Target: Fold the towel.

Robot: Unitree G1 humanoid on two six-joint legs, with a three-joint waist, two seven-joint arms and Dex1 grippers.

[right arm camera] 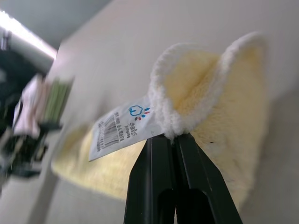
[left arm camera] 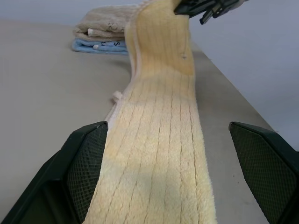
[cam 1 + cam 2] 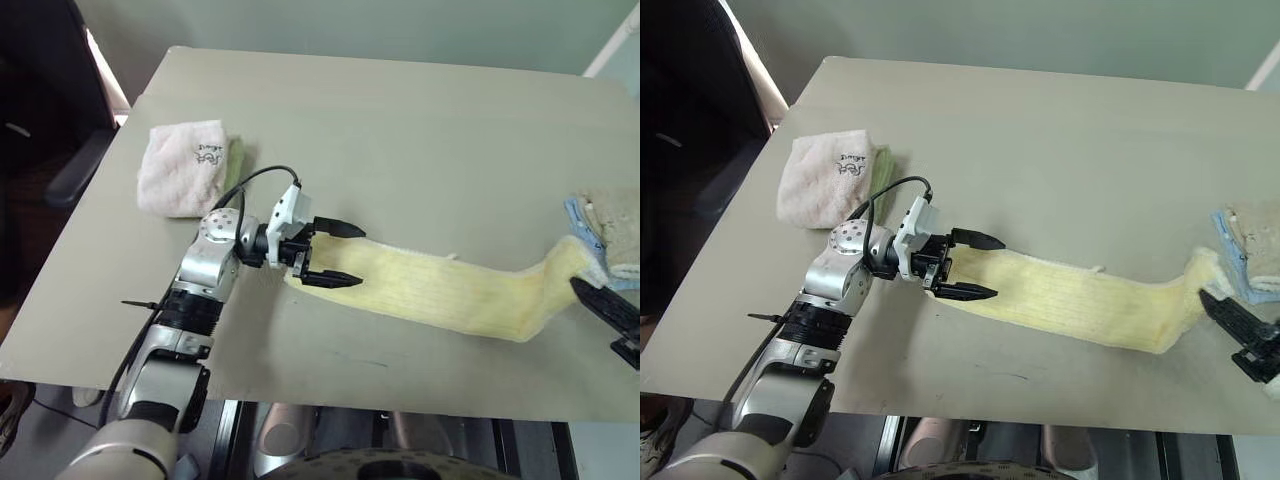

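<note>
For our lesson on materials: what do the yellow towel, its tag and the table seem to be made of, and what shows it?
Yellow towel: looks like terry cloth, with fuzzy loops and stitched ribs.
Tag: thin, smooth and white, printed with a barcode; probably paper or woven label.
Table: flat, matte grey-beige, maybe laminate; hard to tell.

right claw (image 3: 612,318) cut off by the frame's right edge. beige and blue cloths (image 3: 612,232) likewise cropped there. green cloth (image 3: 237,160) mostly hidden under the pink-white towel (image 3: 183,166). tag (image 1: 122,131) print too small to read.
</note>
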